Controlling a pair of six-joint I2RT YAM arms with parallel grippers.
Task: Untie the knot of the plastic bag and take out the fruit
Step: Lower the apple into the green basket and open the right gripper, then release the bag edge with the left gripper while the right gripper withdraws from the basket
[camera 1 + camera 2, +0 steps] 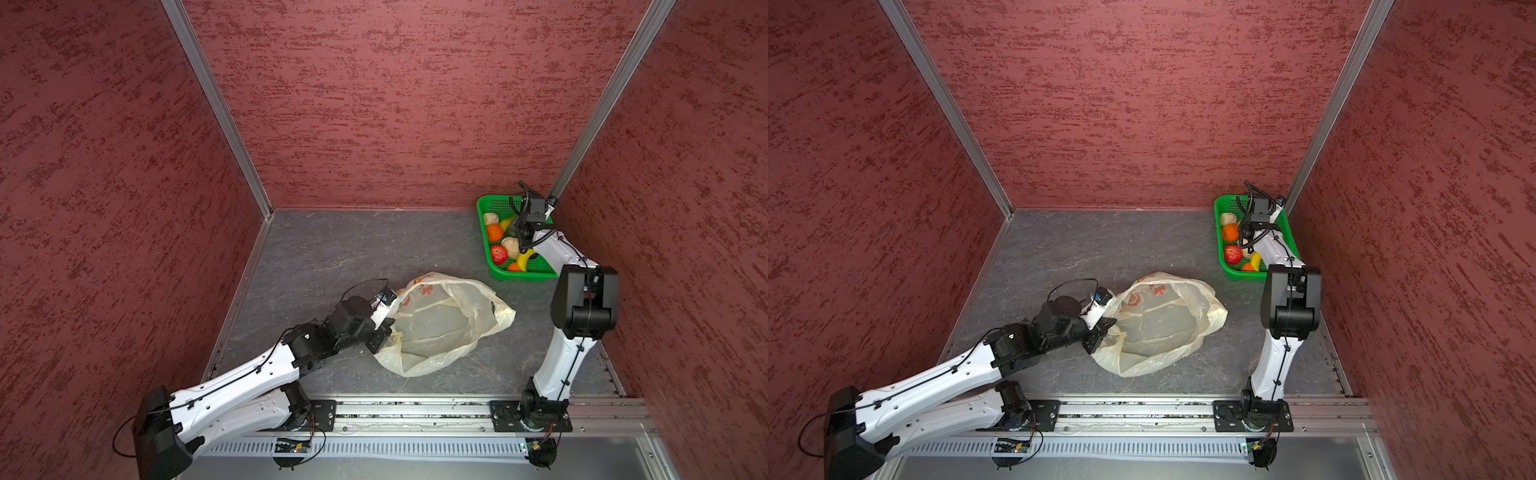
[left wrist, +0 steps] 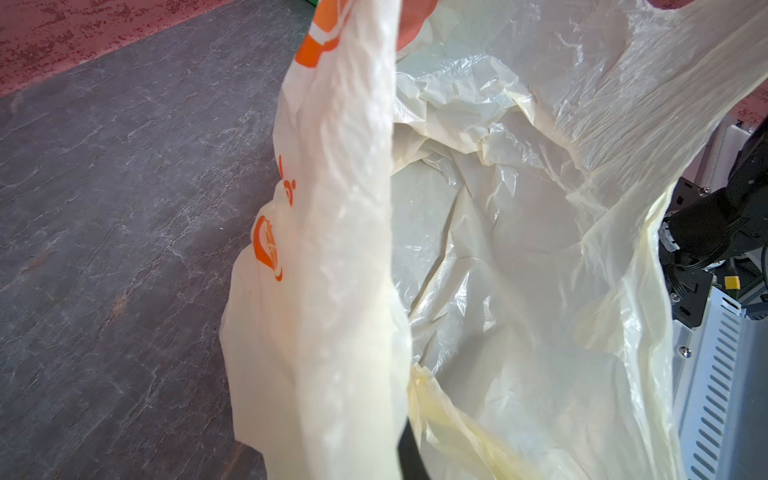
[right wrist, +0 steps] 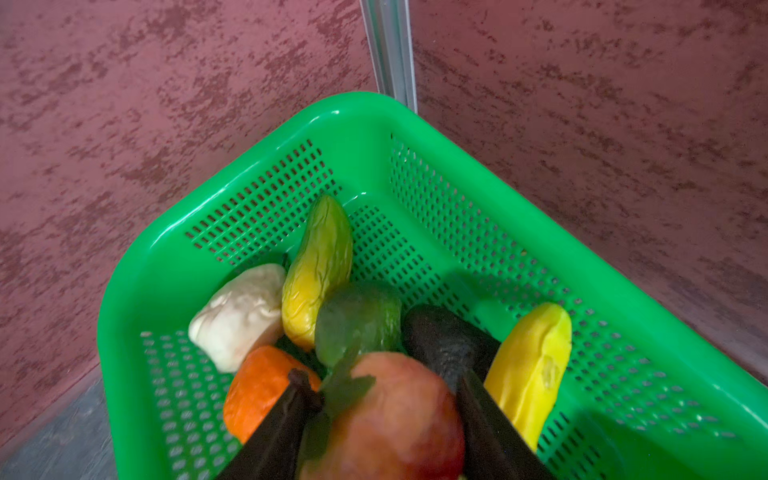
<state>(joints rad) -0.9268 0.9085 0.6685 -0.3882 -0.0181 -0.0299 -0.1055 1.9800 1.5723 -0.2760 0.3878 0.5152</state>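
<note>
while my right hand (image 3: 384, 376) hangs over the green mesh plastic basket (image 3: 249, 162), the red toy apple (image 3: 399, 419) sits straight between its fingers, pinched or freed i cannot tell; well apart from that basket, my left hand (image 1: 384, 334) is clenched on the rim of the thin pale-yellow plastic bag (image 1: 440, 324).

Wide-open bag (image 1: 436, 324) mouth clear; basket (image 1: 523, 275) crammed w/ fruit (image 1: 494, 232).

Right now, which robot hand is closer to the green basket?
Right. The right gripper hangs over the green basket, around the red apple. The left gripper is away, pinching the plastic bag.
</note>
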